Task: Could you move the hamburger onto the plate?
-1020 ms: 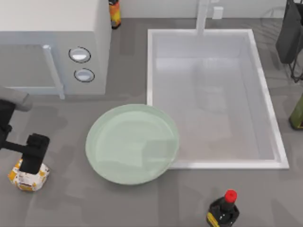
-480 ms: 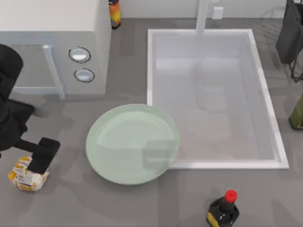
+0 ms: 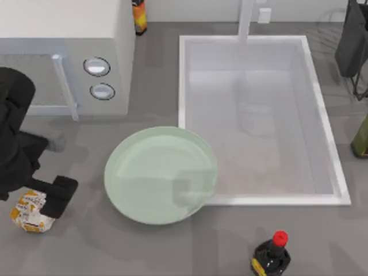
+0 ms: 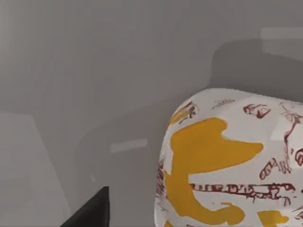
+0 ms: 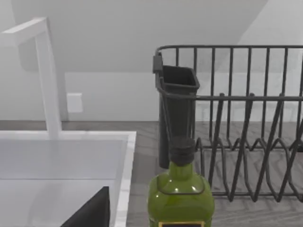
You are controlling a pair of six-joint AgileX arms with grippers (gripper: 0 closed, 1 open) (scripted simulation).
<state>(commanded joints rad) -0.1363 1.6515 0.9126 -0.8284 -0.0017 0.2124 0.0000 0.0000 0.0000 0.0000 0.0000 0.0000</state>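
Approaching the paper-wrapped white-and-orange hamburger (image 3: 29,210) at near left, the left gripper (image 3: 49,200) shows no readable finger state; next, grasp and carry right to the round mint-green plate (image 3: 123,201).

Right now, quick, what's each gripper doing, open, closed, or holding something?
Left gripper: at the hamburger near the table's left edge; open or shut cannot be told.
Right gripper: parked at the top view's right, state cannot be told.

Layout of the counter, looking down from the top

Plate (image 3: 160,175) sits mid-table, its right edge touching the sink (image 3: 330,138) rim. Hamburger (image 3: 30,210) is well off to its left by the table edge, left gripper (image 3: 50,198) right on it. Microwave (image 3: 63,52) sits behind, bottle (image 3: 271,256) front right, right arm parked at far right.
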